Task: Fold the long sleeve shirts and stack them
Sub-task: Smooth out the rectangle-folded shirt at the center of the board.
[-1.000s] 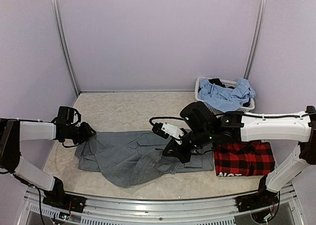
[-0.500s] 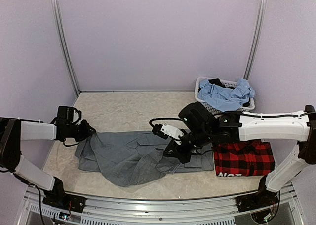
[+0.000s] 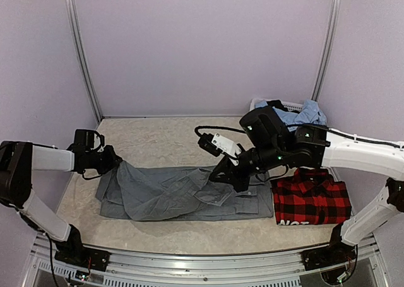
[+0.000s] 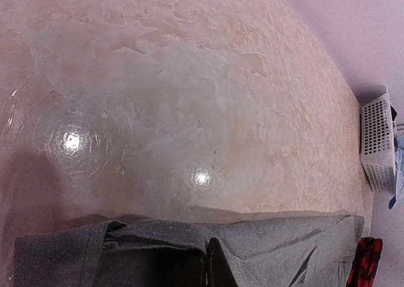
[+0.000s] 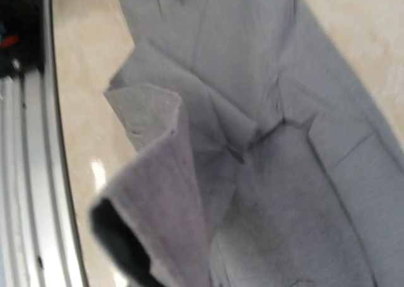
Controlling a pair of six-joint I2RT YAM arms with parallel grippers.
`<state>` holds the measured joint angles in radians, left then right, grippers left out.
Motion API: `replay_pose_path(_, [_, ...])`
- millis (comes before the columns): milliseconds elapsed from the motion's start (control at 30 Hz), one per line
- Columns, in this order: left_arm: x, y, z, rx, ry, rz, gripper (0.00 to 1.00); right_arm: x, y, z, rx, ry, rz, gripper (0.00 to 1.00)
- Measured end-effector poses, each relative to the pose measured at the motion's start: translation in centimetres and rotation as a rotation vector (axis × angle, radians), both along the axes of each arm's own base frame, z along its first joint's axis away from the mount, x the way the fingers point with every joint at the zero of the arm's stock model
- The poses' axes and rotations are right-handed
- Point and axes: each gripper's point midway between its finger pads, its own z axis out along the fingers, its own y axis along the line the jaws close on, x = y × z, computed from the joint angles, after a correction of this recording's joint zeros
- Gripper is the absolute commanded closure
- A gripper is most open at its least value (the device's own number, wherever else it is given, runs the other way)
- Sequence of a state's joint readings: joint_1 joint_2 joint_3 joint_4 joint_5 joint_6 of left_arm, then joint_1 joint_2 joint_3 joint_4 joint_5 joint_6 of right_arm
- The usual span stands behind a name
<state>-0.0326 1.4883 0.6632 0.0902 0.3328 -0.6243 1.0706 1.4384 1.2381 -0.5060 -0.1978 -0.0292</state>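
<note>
The grey shirt [image 3: 183, 195] lies spread across the near middle of the table. My left gripper [image 3: 117, 163] is shut on its left edge; in the left wrist view its dark fingertips [image 4: 211, 269] sit buried in grey cloth [image 4: 278, 246]. My right gripper [image 3: 222, 176] is shut on a fold of the same shirt and holds it raised over the shirt's middle. In the right wrist view that fold [image 5: 161, 186] drapes from the gripper [image 5: 142, 252] above the flat grey shirt [image 5: 297, 192]. The red-and-black plaid shirt [image 3: 312, 200] lies folded at the right.
A white basket [image 3: 285, 105] holding a blue garment [image 3: 297, 115] stands at the back right, partly behind my right arm. The basket [image 4: 377, 142] and a bit of the plaid shirt [image 4: 366, 262] show at the right edge of the left wrist view. A metal rail [image 5: 28, 173] runs along the table's near edge.
My left gripper has closed on the shirt's left edge. My right arm has risen and moved back, carrying the fold that hung toward the near edge up over the shirt.
</note>
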Motion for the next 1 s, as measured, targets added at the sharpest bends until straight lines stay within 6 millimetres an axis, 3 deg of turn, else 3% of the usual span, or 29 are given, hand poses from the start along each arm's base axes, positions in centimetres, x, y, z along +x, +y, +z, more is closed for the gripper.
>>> replay_pose_path(200, [0.3, 0.2, 0.2, -0.038, -0.009, 0.002, 1.00, 0.3, 0.1, 4.5, 0.072, -0.050, -0.007, 1.00])
replay_pose_path(433, [1.6, 2.4, 1.5, -0.070, -0.051, 0.050, 1.00, 3.0, 0.0, 7.5, 0.068, -0.147, -0.118, 1.00])
replay_pose_path(600, [2.0, 3.0, 1.4, -0.093, -0.055, 0.060, 0.98, 4.9, 0.2, 8.1, 0.050, -0.196, -0.187, 1.00])
replay_pose_path(767, [2.3, 2.8, 0.6, -0.112, -0.038, 0.052, 0.92, 5.6, 0.0, 7.6, 0.029, -0.205, -0.208, 1.00])
replay_pose_path(1000, [2.2, 2.8, -0.7, -0.113, -0.008, 0.047, 0.72, 5.4, 0.4, 7.0, 0.022, -0.184, -0.187, 1.00])
